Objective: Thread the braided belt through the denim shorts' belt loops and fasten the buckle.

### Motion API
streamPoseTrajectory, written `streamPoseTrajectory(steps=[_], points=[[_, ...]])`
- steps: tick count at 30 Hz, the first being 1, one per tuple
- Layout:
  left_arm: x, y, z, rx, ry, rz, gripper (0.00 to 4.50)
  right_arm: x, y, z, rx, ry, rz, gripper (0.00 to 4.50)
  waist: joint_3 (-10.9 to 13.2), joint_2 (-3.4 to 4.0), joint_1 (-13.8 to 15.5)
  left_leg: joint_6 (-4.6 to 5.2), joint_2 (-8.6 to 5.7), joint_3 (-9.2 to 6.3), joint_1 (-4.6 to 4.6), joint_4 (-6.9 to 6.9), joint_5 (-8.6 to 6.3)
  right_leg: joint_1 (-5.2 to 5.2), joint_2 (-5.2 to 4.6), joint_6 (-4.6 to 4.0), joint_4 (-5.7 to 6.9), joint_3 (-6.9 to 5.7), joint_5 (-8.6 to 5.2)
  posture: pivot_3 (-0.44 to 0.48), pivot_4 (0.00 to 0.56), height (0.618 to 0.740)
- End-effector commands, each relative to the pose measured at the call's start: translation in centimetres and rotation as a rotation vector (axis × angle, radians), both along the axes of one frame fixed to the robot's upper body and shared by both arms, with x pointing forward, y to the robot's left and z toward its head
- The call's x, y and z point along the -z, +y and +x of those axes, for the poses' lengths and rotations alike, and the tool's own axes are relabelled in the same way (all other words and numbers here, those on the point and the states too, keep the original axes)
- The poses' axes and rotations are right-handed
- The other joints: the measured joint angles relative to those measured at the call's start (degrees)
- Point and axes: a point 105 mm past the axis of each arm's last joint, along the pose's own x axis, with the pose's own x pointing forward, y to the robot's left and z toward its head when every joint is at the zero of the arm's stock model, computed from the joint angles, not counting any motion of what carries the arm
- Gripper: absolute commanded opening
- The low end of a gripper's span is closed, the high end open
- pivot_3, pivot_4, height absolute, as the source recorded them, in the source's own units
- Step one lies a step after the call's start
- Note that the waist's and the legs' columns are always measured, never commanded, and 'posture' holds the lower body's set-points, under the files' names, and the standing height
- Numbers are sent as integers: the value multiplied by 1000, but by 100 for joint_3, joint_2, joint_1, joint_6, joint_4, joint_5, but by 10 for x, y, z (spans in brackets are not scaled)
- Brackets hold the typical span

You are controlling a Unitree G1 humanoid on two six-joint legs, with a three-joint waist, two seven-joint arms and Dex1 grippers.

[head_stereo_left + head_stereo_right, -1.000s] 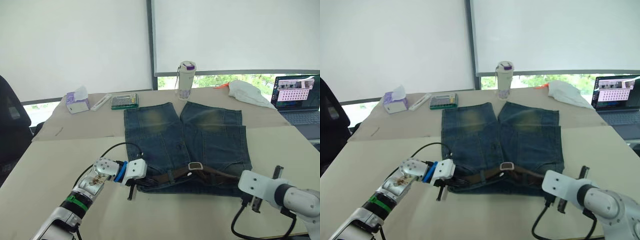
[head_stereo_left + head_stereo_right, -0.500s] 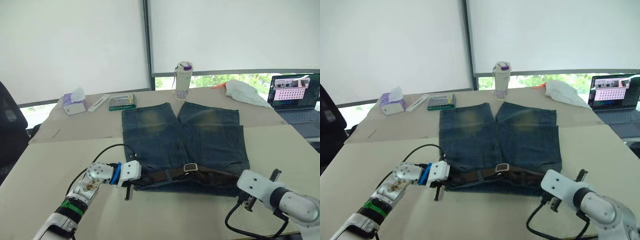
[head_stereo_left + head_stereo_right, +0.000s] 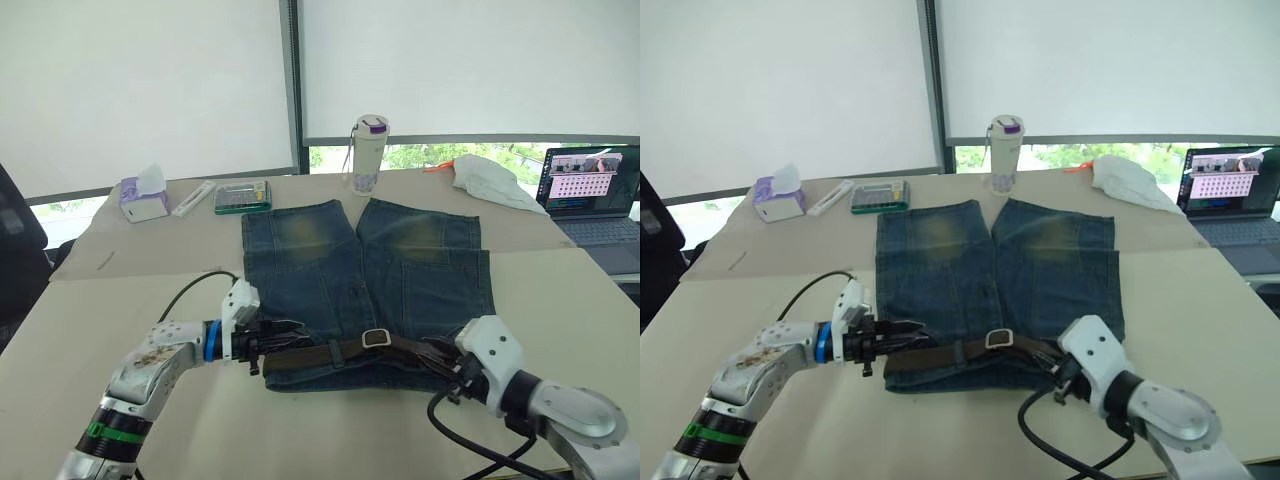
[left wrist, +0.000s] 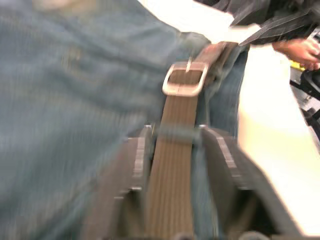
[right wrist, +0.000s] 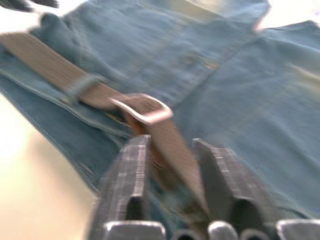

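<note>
The denim shorts lie flat on the table, waistband nearest me. The braided belt runs along the waistband, and its silver buckle sits near the middle. My left gripper is at the waistband's left end, pointing along the belt. In the left wrist view it is open, its fingers either side of the belt where a belt loop crosses it. My right gripper is at the waistband's right end. It is open astride the belt just behind the buckle.
At the table's far side stand a bottle, a tissue box, a calculator-like tray and a white cloth. A laptop is at the far right. A person's hand shows beyond the shorts in the left wrist view.
The left gripper turned from pointing down at the waistband's left corner to lying along the belt. The right gripper moved in from off the shorts to the belt's right end.
</note>
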Motion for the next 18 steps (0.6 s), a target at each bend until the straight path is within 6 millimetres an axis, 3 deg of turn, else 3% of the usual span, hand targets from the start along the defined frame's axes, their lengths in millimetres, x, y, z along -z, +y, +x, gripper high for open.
streamPoseTrajectory(steps=[1, 7, 13, 15, 18], points=[[-3, -21, 6, 22, -49, 26, 150, -3, -2, 11, 15, -39, -74, 135, 0, 0, -16, -2, 0, 2, 0, 0, 1, -2, 1, 0, 0, 0, 0, 0, 150, 740], [9, -66, 17, 86, -74, 68, 34, 18, -3, 31, -5, -46, -257, 26, 8, -13, -9, -10, -4, 7, -7, 1, 6, -8, 2, -1, 2, -5, 1, 0, 150, 740], [19, -95, 27, 141, -77, 142, 34, 41, 21, 37, -95, -4, -239, 26, 17, -28, -26, -17, 0, 6, -11, 2, 11, -12, 4, -1, 5, 0, 1, 0, 150, 740], [32, -96, 26, 169, -66, 212, 34, 50, 26, 34, -137, 11, -265, 26, 17, -29, -28, -17, -1, 6, -11, 3, 11, -12, 5, -2, 5, -1, 1, 0, 150, 740], [57, -83, 25, 198, -52, 344, 34, 50, 32, 31, -163, 9, -253, 26, 14, -29, -28, -18, 1, 6, -6, 2, 11, -11, 7, -2, 6, -4, 1, 0, 150, 740]])
